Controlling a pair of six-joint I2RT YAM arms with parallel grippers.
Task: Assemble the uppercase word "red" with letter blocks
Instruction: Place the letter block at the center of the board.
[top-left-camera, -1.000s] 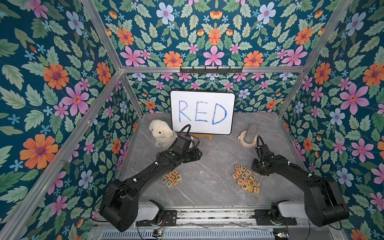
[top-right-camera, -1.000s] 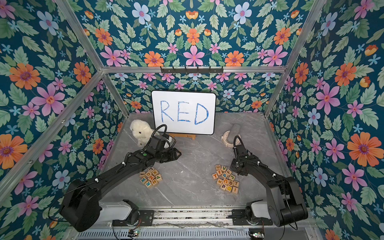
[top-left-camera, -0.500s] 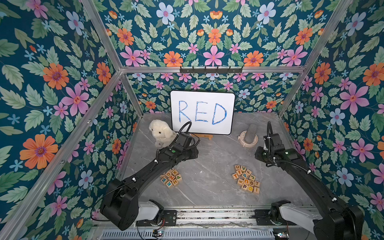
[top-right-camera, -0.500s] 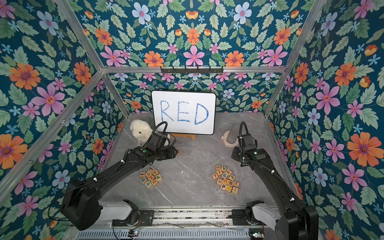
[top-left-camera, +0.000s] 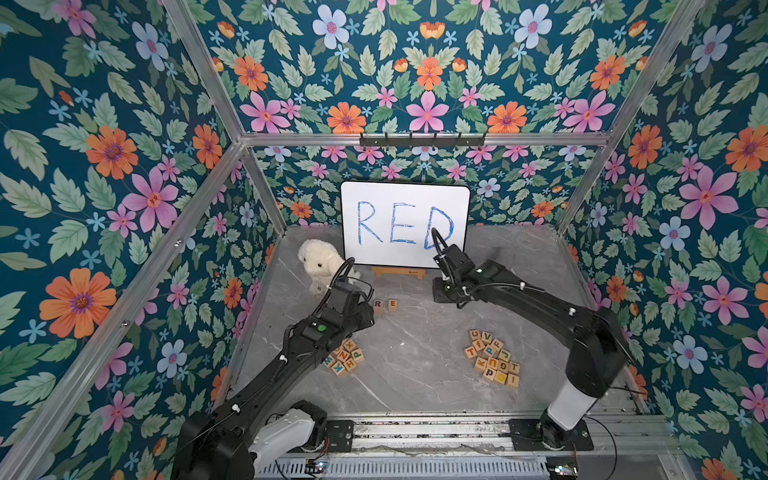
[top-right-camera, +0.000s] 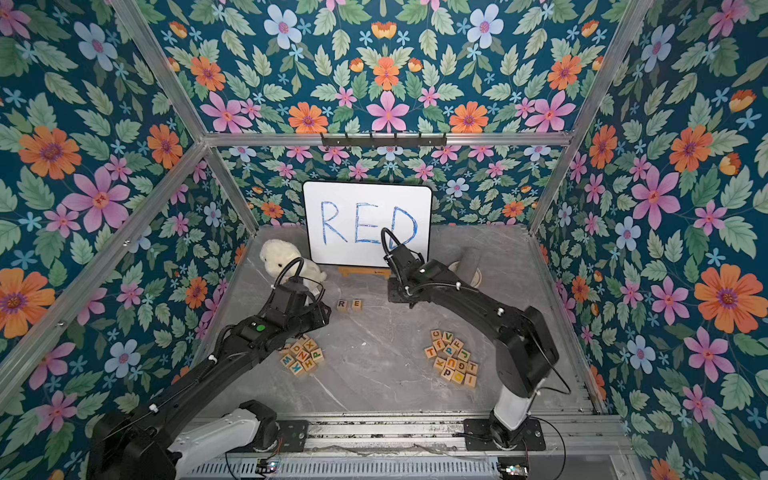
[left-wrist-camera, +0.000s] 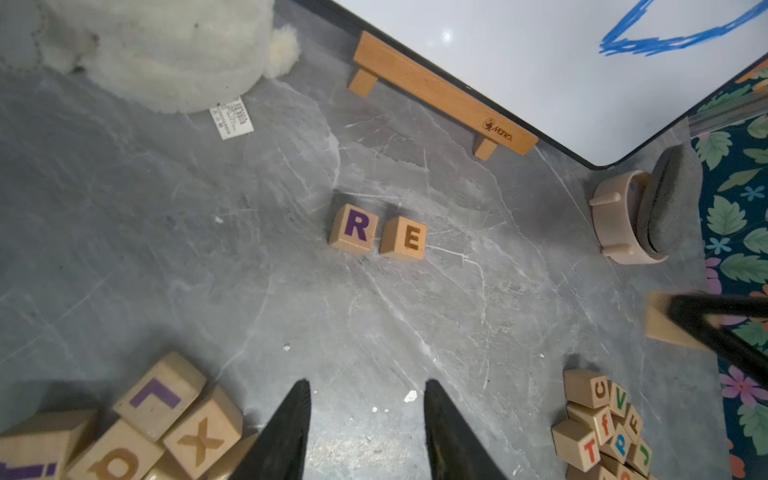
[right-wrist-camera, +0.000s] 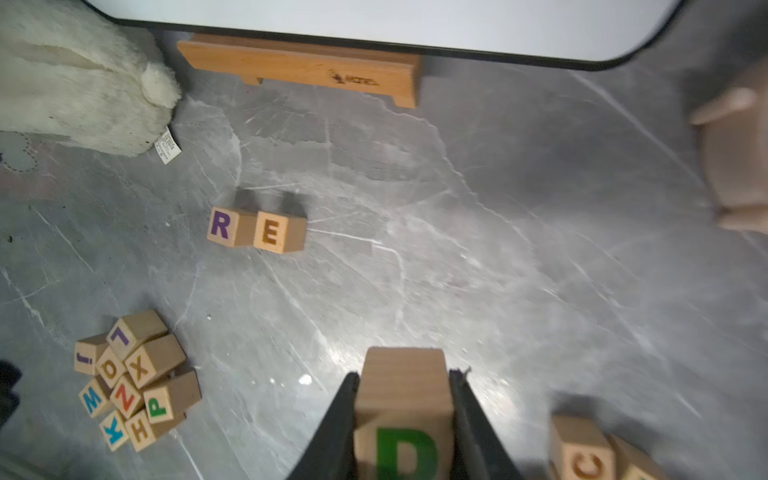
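The right gripper (right-wrist-camera: 404, 374) is clenched on the D block (right-wrist-camera: 405, 415), its two black fingers pressed flat against opposite sides of the pale wooden cube, with the green D facing the wrist camera. The cube is held off the grey marble tabletop (top-left-camera: 415, 332), out to the right of the two placed letters and in front of the whiteboard (top-left-camera: 405, 224), which reads RED in blue marker. The R block (left-wrist-camera: 354, 228) with its purple letter and the E block (left-wrist-camera: 404, 239) with its orange-brown letter sit side by side on the table, R on the left; a thin gap shows between them in the left wrist view. The left gripper (left-wrist-camera: 366, 382) is released, jaws apart with only bare table between them, hanging just left of the R and near a cluster of loose blocks (top-left-camera: 343, 357). A second cluster (top-left-camera: 492, 359) lies on the right side of the table. A white plush toy (top-left-camera: 318, 264) sits beside the board's wooden stand (top-left-camera: 399, 272), and a grey eraser in its beige holder (top-right-camera: 469, 266) rests near the back right corner
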